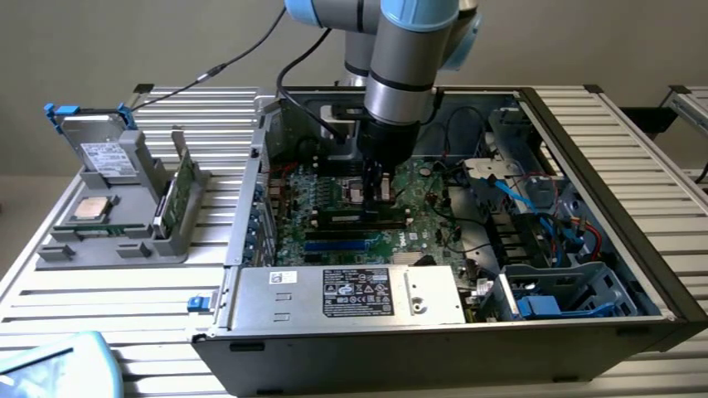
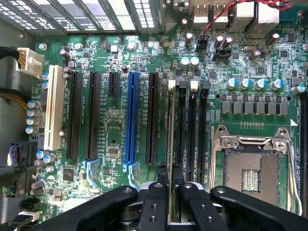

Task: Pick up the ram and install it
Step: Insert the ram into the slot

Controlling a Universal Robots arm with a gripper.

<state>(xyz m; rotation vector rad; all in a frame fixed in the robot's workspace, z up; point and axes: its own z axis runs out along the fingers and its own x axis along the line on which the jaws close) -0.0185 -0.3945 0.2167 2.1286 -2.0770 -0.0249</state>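
The ram [image 2: 171, 134] appears edge-on in the wrist view as a thin pale-green strip between my fingers [image 2: 162, 180]. It stands lined up over the first of the long black memory slots [image 2: 182, 130], next to the CPU socket [image 2: 250, 168]. Whether it is seated in the slot I cannot tell. My gripper [image 2: 170, 175] is shut on the ram. In the exterior view the gripper [image 1: 376, 189] points straight down inside the open computer case [image 1: 619, 166], just above the green motherboard [image 1: 332, 195].
A blue expansion slot [image 2: 131, 120] and a white one [image 2: 54, 110] lie beside the memory slots. The power supply [image 1: 354, 294] sits at the case front and cables [image 1: 520, 199] crowd the exterior view's right. A grey rack [image 1: 177, 195] with upright green boards stands to the left.
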